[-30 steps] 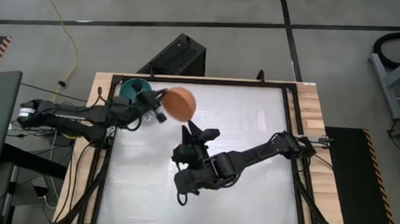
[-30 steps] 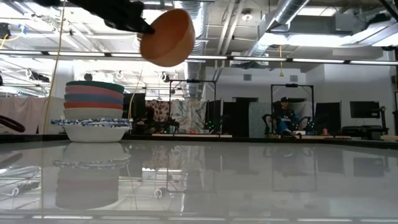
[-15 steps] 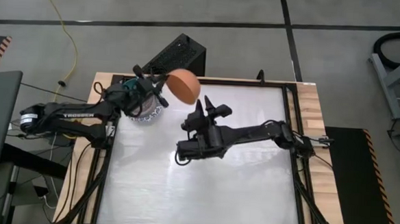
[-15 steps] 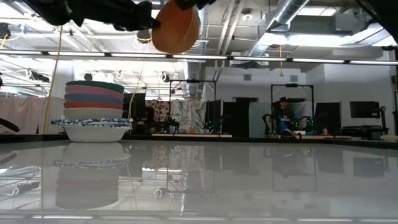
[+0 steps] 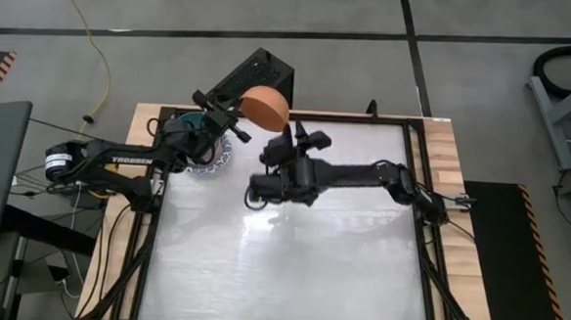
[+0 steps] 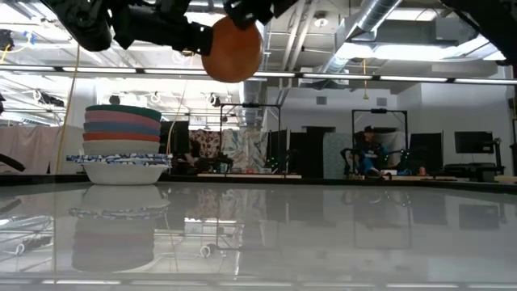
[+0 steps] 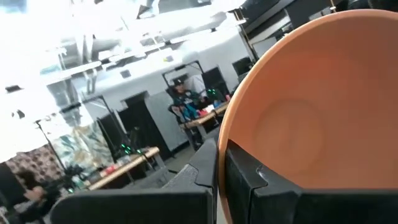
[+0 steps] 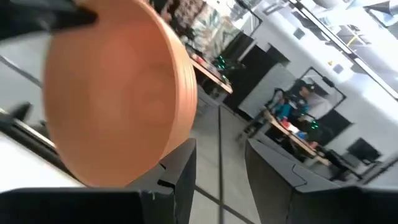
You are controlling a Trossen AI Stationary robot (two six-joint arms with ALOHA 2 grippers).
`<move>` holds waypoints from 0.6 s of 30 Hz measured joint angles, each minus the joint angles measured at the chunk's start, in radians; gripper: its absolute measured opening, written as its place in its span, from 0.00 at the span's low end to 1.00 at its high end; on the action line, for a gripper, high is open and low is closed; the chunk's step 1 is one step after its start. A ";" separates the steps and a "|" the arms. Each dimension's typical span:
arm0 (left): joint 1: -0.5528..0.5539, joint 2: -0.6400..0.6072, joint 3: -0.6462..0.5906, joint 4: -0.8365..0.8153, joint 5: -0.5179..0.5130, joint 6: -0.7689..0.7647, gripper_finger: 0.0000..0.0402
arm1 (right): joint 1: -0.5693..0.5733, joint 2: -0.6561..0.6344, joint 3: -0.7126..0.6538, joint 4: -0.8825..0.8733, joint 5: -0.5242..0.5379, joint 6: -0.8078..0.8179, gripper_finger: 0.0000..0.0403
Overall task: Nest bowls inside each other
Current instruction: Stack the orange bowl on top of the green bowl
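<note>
The left gripper (image 5: pixel 231 118) is clenched on the orange bowl (image 5: pixel 265 108), held aloft beside the stack (image 6: pixel 123 145) (right gripper (image 5: pixel 301 134) released, just alongside)

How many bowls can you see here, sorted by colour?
Orange bowl, up in the air: 1
Green bowl, top of the stack: 1
Pink bowl: 1
Blue bowl: 1
Red bowl: 1
Cream bowl: 1
White bowl with blue patterned rim, bottom of the stack: 1 showing
Total: 7 in sight; any others nested inside would be hidden.
</note>
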 joint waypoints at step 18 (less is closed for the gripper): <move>0.278 0.010 0.001 0.089 0.088 -0.205 0.00 | -0.183 -0.036 0.001 1.084 -0.720 -1.195 0.32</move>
